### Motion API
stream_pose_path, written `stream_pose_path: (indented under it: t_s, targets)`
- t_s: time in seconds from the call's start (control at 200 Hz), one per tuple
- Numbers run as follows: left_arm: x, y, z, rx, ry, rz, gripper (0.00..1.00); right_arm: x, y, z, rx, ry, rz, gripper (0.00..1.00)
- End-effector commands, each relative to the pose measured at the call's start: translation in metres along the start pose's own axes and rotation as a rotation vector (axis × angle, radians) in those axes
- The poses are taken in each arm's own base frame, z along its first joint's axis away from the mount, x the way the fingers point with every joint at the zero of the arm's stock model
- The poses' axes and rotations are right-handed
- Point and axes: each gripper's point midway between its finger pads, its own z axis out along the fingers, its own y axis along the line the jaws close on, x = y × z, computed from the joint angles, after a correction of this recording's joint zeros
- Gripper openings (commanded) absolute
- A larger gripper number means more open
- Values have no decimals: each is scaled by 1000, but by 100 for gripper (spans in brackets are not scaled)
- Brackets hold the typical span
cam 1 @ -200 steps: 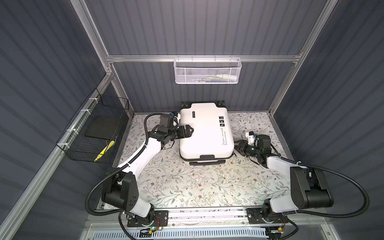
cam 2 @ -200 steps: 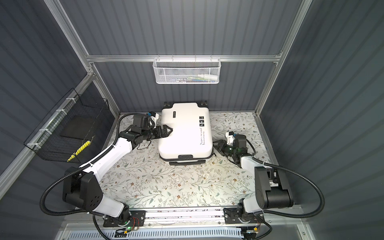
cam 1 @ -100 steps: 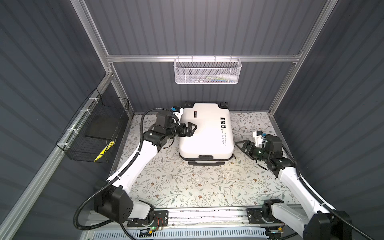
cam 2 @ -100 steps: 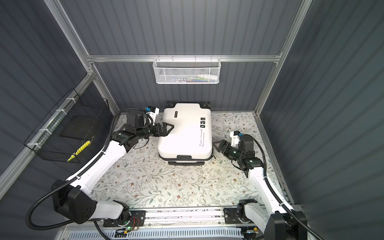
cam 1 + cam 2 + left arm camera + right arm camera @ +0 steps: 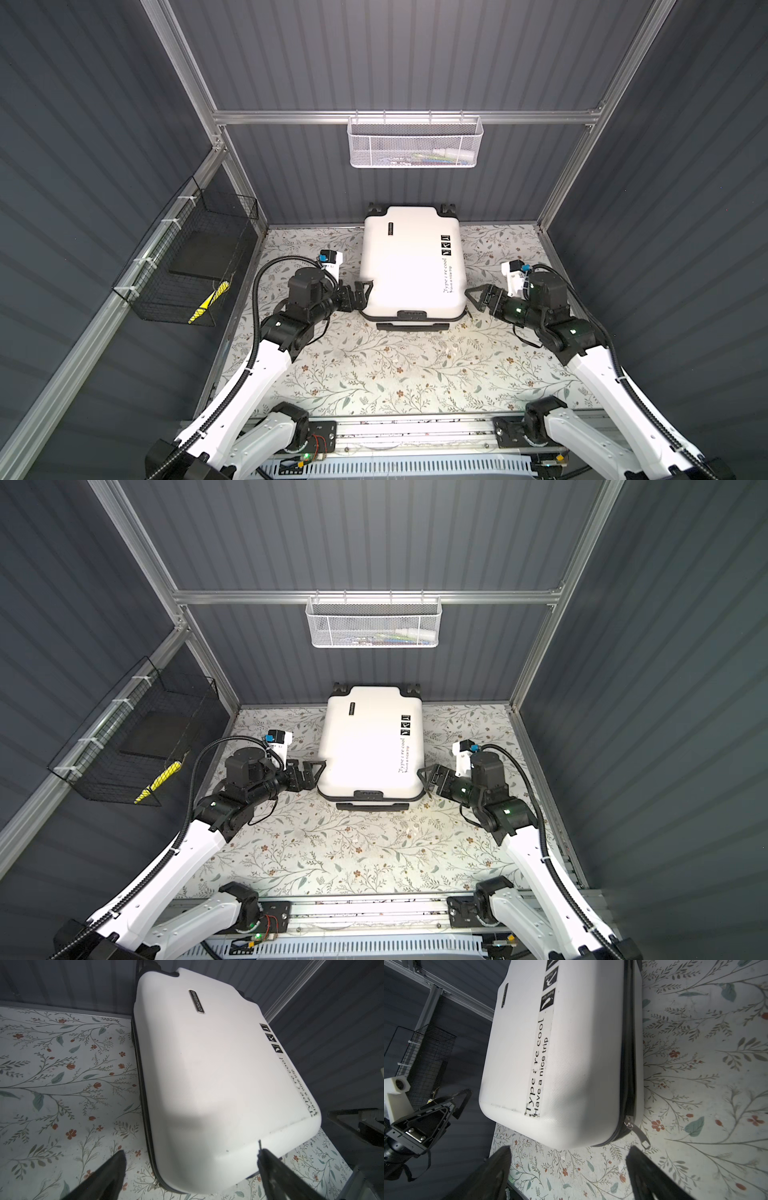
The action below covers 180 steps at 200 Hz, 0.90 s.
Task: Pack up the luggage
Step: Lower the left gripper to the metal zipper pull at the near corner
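Observation:
The luggage is a white hard-shell suitcase lying flat and zipped shut at the back of the table, wheels toward the rear wall. My left gripper stands open at its near left corner, and in the left wrist view the left gripper spans that corner of the luggage. My right gripper is open just off the near right corner. In the right wrist view the right gripper holds nothing and faces the luggage, with the zipper pull close by one finger.
A white mesh basket with small items hangs on the back rail. A black wire basket on the left wall holds a yellow item. The floral tabletop stretches in front of the luggage. Dark ribbed walls close in three sides.
The right gripper has opened wide and its arm has stretched out. The left gripper has slid along the luggage's left side toward the near corner, still open.

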Motion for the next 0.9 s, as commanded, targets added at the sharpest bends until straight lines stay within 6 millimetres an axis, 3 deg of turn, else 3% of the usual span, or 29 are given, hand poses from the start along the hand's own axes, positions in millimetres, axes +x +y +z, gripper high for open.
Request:
stream_pose_path:
  t_s: [0.0, 0.15, 0.35, 0.56, 0.895]
  targets:
    - [5, 10, -7, -32, -56, 22, 100, -6, -8, -4, 83, -36, -17, 89]
    - [39, 28, -4, -63, -67, 36, 99, -10, -5, 5, 86, -20, -15, 89]
    - [69, 48, 0, -100, -112, 17, 97, -13, 1, 13, 63, -14, -22, 89]
    - [87, 53, 10, -82, -111, 21, 91, -14, 5, 22, 44, -4, -25, 88]
    - [114, 56, 25, -36, -96, 60, 70, -15, 4, 29, 51, 7, -21, 88]
